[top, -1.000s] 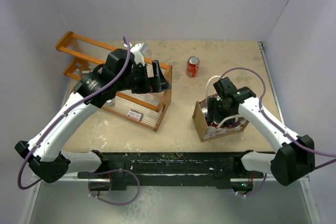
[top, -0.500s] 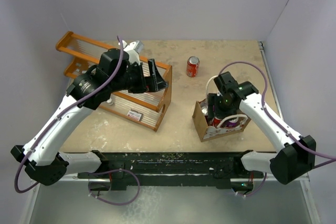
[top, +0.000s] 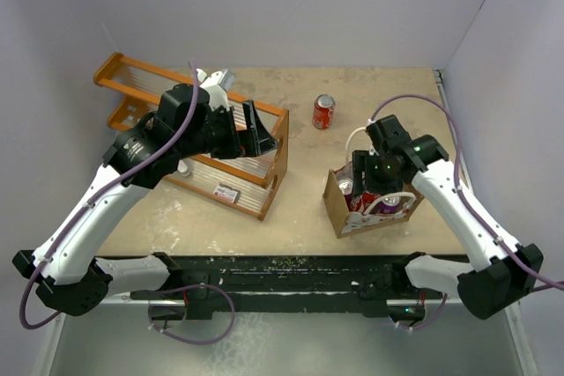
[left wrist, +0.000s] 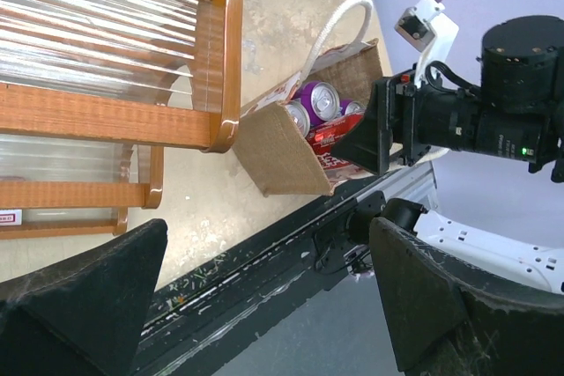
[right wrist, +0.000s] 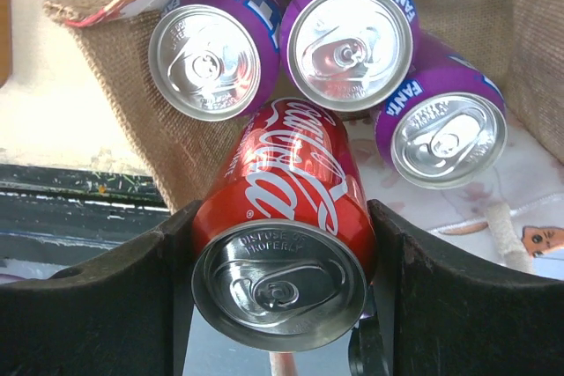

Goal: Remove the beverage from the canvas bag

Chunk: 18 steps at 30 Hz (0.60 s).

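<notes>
Pinching a red cola can bottom centre with the right fingers, above purple cans inside the canvas bag; holding the left fingers spread, left of centre, over a wooden rack.

Table with rack, red can, canvas bag

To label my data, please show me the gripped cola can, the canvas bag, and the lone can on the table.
gripped cola can [right wrist: 286,204]: right wrist view, red side with logo.
canvas bag [left wrist: 273,151]: left wrist view, brown end wall.
lone can [top: 324,113]: top view, red body.
</notes>
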Motion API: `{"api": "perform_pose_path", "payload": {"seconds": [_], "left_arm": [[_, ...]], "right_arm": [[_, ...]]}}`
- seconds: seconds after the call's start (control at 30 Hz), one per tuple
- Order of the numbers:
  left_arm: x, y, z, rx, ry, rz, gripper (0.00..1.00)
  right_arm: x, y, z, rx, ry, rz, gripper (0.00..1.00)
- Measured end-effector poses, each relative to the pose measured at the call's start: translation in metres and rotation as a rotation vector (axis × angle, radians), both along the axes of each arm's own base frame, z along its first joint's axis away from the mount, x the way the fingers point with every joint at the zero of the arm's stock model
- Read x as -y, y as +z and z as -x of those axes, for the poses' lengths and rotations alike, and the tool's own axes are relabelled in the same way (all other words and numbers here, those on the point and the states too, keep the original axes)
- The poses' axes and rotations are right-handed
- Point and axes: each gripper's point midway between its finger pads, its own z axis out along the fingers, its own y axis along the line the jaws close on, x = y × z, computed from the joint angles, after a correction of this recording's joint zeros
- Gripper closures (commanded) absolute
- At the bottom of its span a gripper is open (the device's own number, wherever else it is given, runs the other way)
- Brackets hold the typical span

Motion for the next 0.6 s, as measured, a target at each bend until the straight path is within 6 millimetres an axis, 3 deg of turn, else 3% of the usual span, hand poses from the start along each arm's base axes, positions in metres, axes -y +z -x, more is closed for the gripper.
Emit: {"api": "perform_pose_path", "payload": {"seconds": [0.27,0.47,0.6], "left_arm": [[0.001,0.001,0.006,-0.011,-0.01,0.028,0.01],[0.013,-0.018,0.014,-0.087,-0.074,0.043,0.0],[0.025,-0.04,0.028,-0.186,-0.137,0.072,0.0]], "right_arm": [[0.006,0.03,0.008,0.138,-0.049,-0.058,1.0],[0.005,0.046,0.014,0.216,-0.131,-0.14,1.0],[0.008,0.053,0.015,0.252,-0.199,-0.171,1.0]]}}
